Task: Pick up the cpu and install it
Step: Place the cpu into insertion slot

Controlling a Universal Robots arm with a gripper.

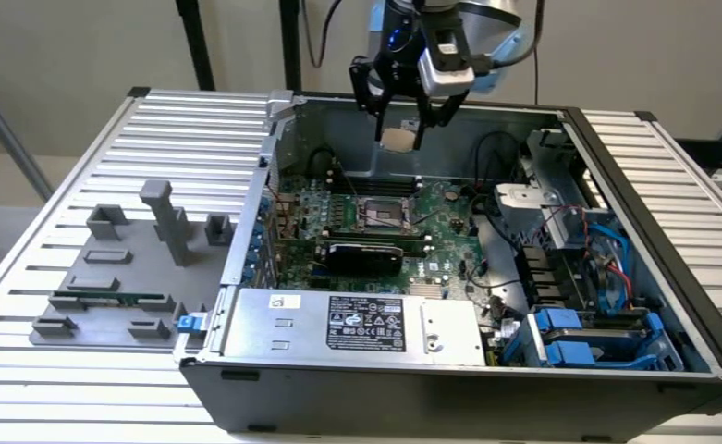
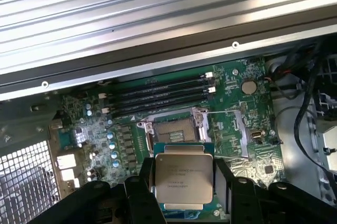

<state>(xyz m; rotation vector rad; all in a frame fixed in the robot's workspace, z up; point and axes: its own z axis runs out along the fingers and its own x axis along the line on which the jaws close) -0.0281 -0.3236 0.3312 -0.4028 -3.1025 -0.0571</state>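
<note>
The cpu [image 2: 183,177], a flat square chip with a silver-grey metal top and a green rim, hangs between the black fingers of my gripper [image 2: 183,192], which is shut on its two side edges. In the exterior view the gripper [image 1: 400,125] holds the cpu [image 1: 397,139] in the air above the back part of the open computer case. The black square socket [image 1: 383,215] on the green motherboard lies below and nearer the front. From the wrist the socket [image 2: 176,129] stands open with its metal frame lifted, just beyond the chip.
The case [image 1: 656,277] holds a power-supply box [image 1: 361,324] at the front, blue drive cages [image 1: 582,338] and cables at the exterior view's right. On the ribbed table at the exterior view's left, grey fixtures [image 1: 169,222] carry a thin green memory stick [image 1: 114,299]. Memory slots [image 2: 158,95] lie beside the socket.
</note>
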